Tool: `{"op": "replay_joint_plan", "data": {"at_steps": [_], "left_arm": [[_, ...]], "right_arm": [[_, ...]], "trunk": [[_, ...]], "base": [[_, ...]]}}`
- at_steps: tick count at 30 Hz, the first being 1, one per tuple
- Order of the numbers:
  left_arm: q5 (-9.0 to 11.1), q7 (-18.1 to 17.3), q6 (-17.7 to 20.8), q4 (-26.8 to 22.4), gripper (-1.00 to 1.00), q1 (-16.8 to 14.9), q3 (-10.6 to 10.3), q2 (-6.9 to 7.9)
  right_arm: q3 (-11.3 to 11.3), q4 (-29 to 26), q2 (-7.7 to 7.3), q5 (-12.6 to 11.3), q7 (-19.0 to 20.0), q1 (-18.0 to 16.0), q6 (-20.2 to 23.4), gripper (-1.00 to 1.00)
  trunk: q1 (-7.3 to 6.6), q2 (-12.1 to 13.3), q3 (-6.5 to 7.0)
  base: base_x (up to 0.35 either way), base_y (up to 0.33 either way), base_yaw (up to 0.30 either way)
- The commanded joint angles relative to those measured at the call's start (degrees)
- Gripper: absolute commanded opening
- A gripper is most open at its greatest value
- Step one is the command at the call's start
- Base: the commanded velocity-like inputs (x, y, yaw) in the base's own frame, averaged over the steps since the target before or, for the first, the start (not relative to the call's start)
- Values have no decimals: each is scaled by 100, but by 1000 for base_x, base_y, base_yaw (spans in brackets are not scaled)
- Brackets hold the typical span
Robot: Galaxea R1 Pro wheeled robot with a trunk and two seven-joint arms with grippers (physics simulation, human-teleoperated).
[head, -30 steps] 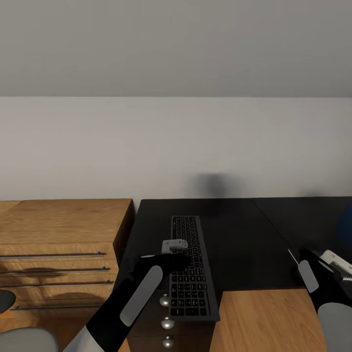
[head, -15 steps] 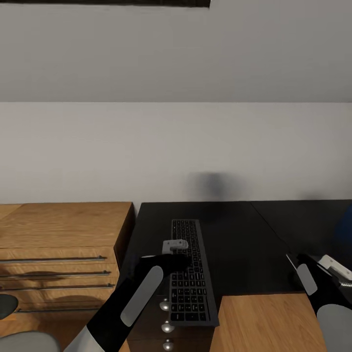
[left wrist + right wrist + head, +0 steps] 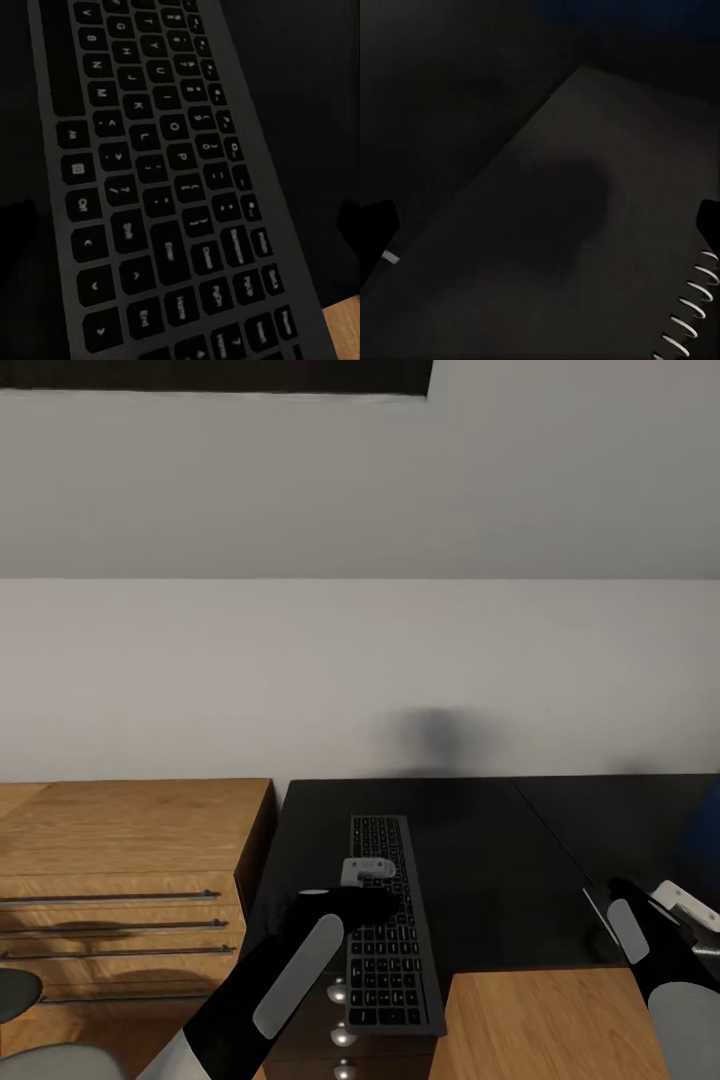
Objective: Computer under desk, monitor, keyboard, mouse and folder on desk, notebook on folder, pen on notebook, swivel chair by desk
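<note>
Left gripper (image 3: pixel 368 872) poised low over the keyboard (image 3: pixel 388 915), grip state impossible to tell. Keyboard lying lengthwise on the desk (image 3: pixel 480 860), near end jutting past the front edge. Right gripper (image 3: pixel 640 900), opening hidden, hovering above a spiral-bound dark notebook (image 3: pixel 585 247). Best slid inward, flat and square.

Left arm (image 3: pixel 270 985) stretched forward and up from the lower left, black forearm with a grey panel, wrist bent, left gripper (image 3: pixel 368 872) pointing down, jaw state not readable. Right arm (image 3: pixel 672 980) raised at the lower right edge, right gripper (image 3: pixel 690 905) partly cut off, jaw state unclear.
</note>
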Motion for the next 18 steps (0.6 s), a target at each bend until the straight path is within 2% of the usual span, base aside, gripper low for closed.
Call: {"op": "replay_joint_plan", "data": {"at_steps": [1,18], "left_arm": [[60,61,4,-6,100,-6,-12,1],[67,29,-1,2,100,-6,-33,2]], "right_arm": [[5,-12,-1,-26,-22,-2,33,100],[22,-83,8,-19,-5,-2,1,100]], "trunk": [[0,-4,-6],[0,-4,-6]], "base": [[0,0,0],[0,0,0]]}}
